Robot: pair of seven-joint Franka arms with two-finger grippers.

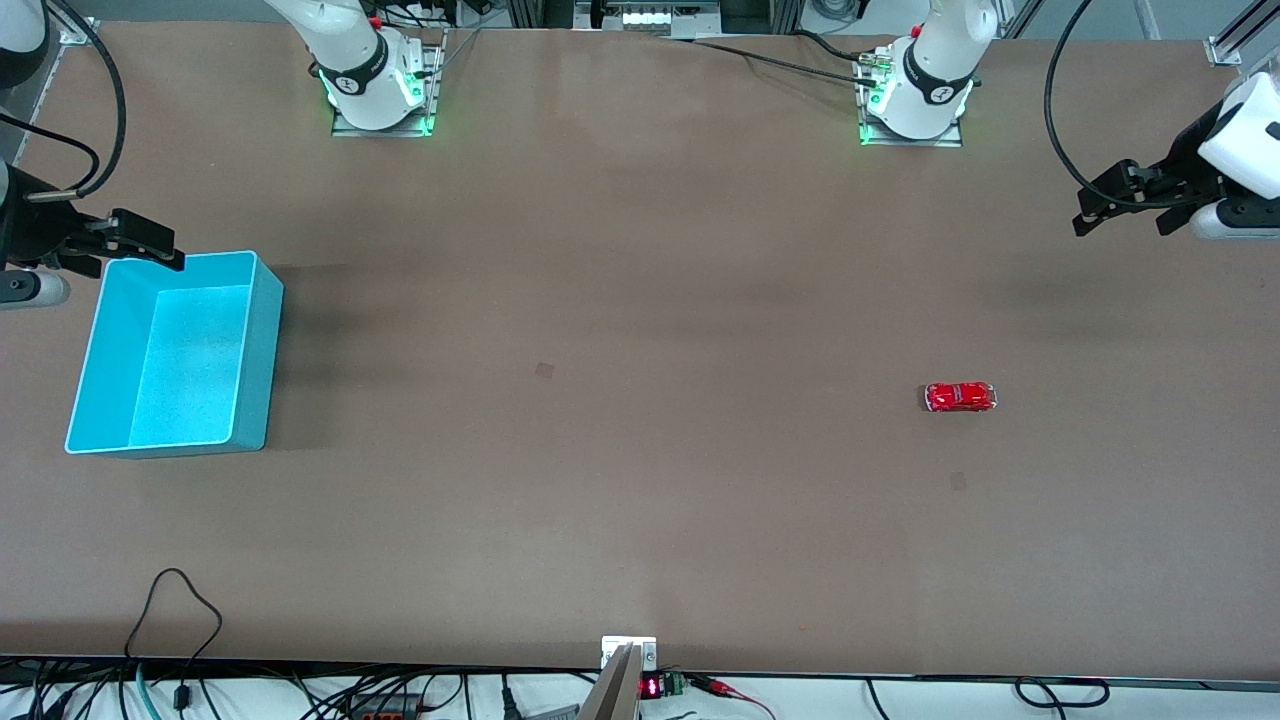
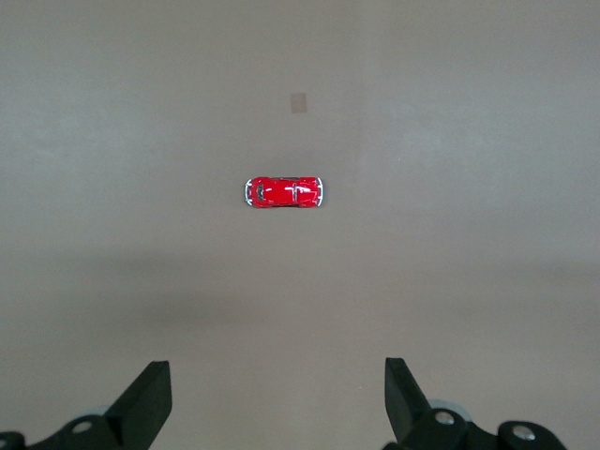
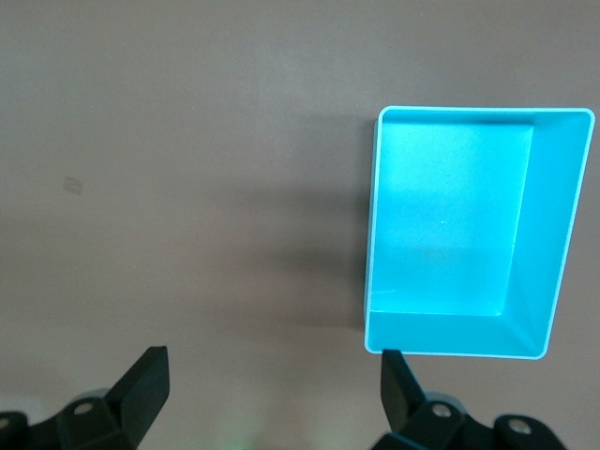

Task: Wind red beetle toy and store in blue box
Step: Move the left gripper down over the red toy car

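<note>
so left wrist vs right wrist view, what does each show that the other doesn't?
Left wrist only: the red beetle toy on bare table, with the open left gripper at the frame edge. Right wrist only: the blue box, nothing inside, with the open right gripper. Shared: the brown tabletop and a small pale mark on it.

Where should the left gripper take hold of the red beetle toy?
Come straight down and pinch the red beetle toy across its two long sides, mid-body. It sits flat on its wheels, alone on the table, and the left gripper is open wide enough.
</note>
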